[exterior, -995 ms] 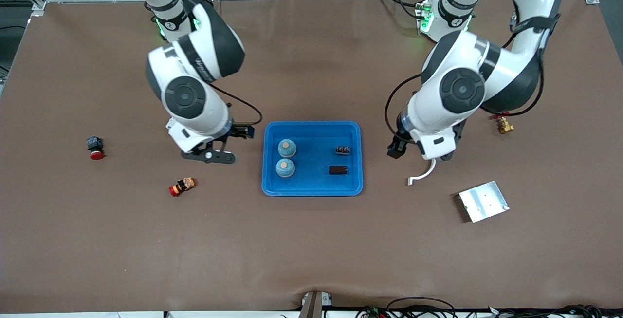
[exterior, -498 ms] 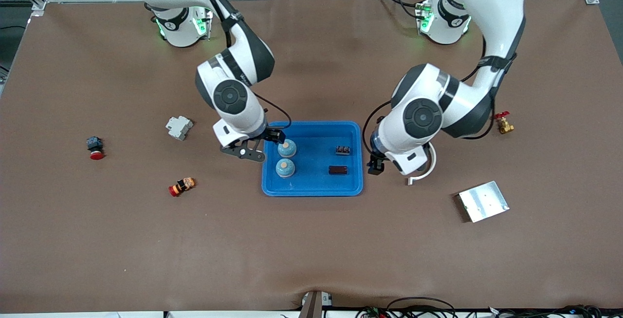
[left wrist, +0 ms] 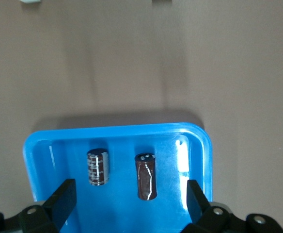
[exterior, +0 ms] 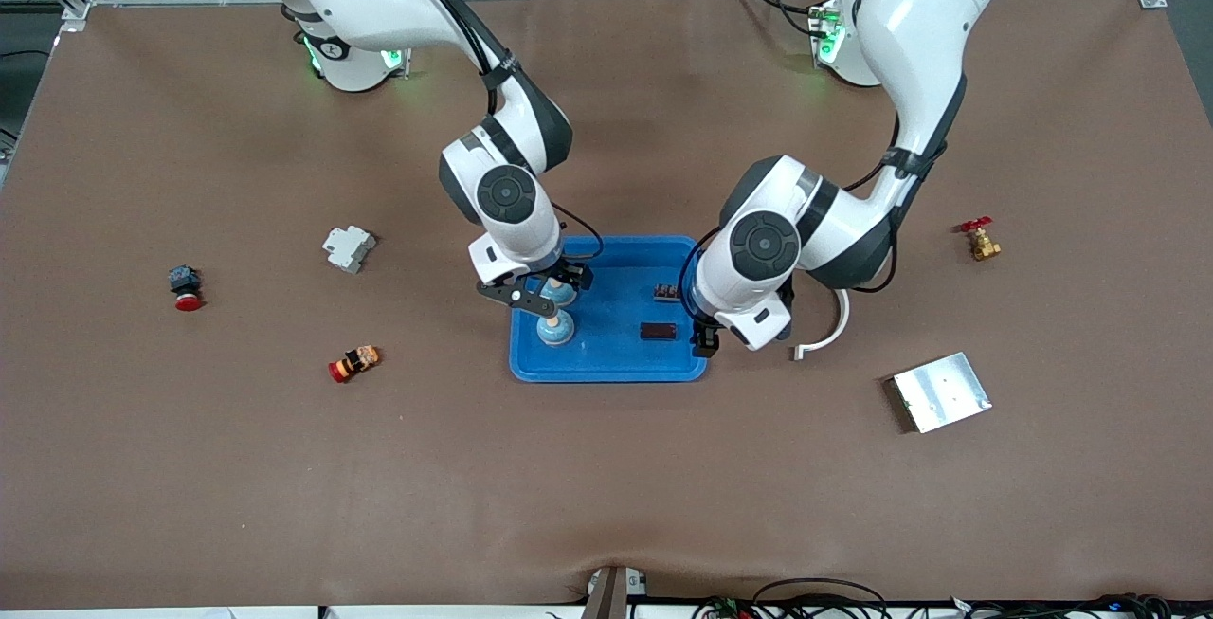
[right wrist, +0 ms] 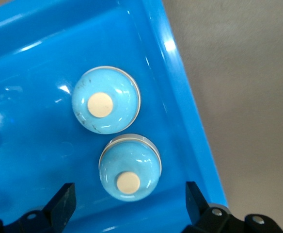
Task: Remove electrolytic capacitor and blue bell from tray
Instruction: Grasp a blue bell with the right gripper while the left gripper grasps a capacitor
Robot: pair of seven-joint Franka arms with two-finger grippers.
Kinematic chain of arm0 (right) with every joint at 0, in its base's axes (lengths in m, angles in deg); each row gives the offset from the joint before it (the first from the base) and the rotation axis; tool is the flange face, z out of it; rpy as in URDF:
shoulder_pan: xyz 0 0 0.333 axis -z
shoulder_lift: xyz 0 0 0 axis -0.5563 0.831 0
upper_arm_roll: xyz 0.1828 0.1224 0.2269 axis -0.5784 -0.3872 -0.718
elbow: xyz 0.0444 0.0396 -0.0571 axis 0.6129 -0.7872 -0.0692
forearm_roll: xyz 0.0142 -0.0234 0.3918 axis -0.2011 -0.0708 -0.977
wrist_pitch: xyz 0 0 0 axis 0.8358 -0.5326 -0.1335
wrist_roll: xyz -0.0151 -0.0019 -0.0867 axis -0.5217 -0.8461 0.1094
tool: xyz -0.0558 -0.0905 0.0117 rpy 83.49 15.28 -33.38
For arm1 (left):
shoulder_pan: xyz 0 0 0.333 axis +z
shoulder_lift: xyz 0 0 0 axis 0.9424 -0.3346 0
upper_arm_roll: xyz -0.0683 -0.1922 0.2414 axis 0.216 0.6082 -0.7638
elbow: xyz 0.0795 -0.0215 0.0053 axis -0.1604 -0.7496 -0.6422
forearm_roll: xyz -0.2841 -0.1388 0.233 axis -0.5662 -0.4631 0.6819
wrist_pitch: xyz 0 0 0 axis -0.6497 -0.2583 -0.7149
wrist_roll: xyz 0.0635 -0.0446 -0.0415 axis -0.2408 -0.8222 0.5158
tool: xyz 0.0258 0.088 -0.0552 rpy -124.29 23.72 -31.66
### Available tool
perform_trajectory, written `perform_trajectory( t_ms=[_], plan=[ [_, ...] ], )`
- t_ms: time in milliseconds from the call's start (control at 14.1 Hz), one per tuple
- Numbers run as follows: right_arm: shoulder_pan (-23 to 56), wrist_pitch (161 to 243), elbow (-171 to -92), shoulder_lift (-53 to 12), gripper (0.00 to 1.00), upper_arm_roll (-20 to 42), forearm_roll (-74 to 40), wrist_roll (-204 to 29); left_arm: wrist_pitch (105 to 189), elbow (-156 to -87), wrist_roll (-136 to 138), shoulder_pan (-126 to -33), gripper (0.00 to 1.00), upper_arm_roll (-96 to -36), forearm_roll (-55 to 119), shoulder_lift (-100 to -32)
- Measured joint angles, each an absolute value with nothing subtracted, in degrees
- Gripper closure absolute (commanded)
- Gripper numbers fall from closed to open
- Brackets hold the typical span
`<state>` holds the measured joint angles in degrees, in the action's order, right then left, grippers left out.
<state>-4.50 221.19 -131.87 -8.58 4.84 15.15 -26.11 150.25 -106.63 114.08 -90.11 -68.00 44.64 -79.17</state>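
Both arms swung in over tray. Right fingers released, above the bells. Left fingers released, still above and to the side of capacitor. Grasps look imminent.

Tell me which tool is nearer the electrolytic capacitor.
Left. The left tool hangs open beside the electrolytic capacitor, at the tray edge; the right tool is open over the blue bells.
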Motion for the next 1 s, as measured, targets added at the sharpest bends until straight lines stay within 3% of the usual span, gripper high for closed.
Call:
perform_trajectory(
  t_ms=[995],
  plan=[
    [-5.31, 224.82, -131.74, -6.05, 0.00, 4.86, 15.15, -25.39, 155.61, -101.11, 116.36, -98.25, 0.00, -73.63, 45.84, -89.99]
  ],
)
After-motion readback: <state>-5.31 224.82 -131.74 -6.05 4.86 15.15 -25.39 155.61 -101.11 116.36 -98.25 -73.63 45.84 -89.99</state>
